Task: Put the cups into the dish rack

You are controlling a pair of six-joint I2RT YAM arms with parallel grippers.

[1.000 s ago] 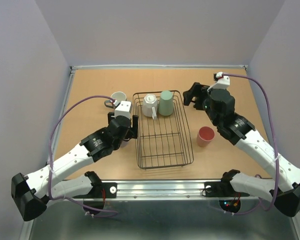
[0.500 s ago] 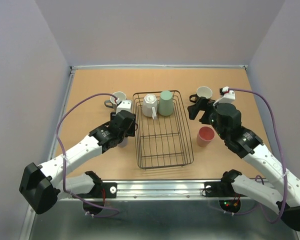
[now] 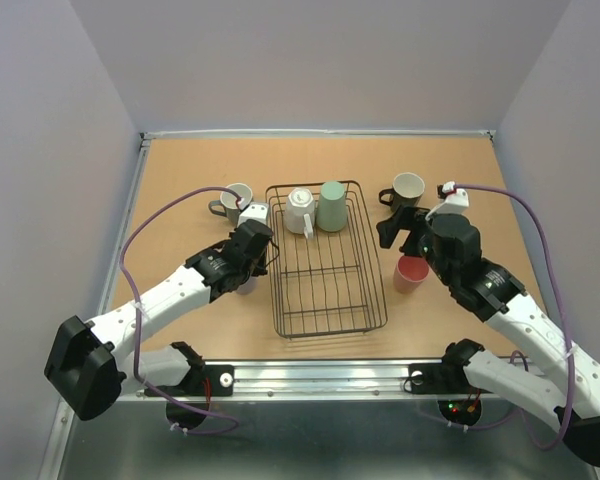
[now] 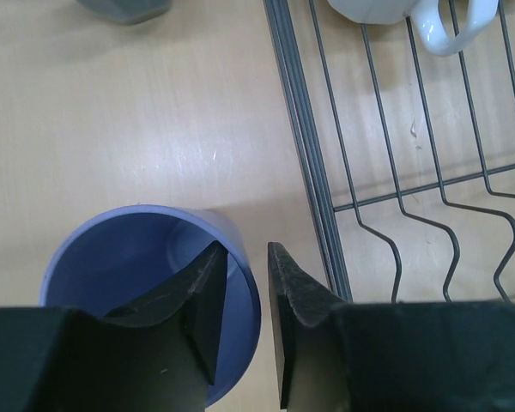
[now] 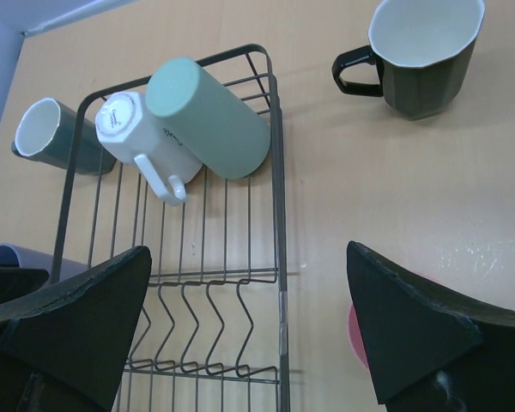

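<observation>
Top external view: the dish rack [image 3: 330,290] sits mid-desk [image 3: 190,160], between the two arms.
In the rack: white mug [image 3: 300,210] and green tumbler [image 3: 332,205], side by side at the far end, both base-up.
Grey mug [image 3: 235,197]: upright on the desk, just left of the rack's far corner.
Black mug [image 3: 408,188]: upright on the desk, right of the rack.
Lavender tumbler [image 4: 146,275]: upright, just beside the rack's left side.
Left gripper [image 4: 247,251]: one finger is inside the lavender tumbler and one outside, narrowly straddling its wall; I cannot tell whether they press on it.
Red-pink tumbler [image 3: 412,272]: on the desk near the rack's right side.
Right gripper [image 5: 247,251]: spread wide, holding nothing, above the red-pink tumbler.
</observation>
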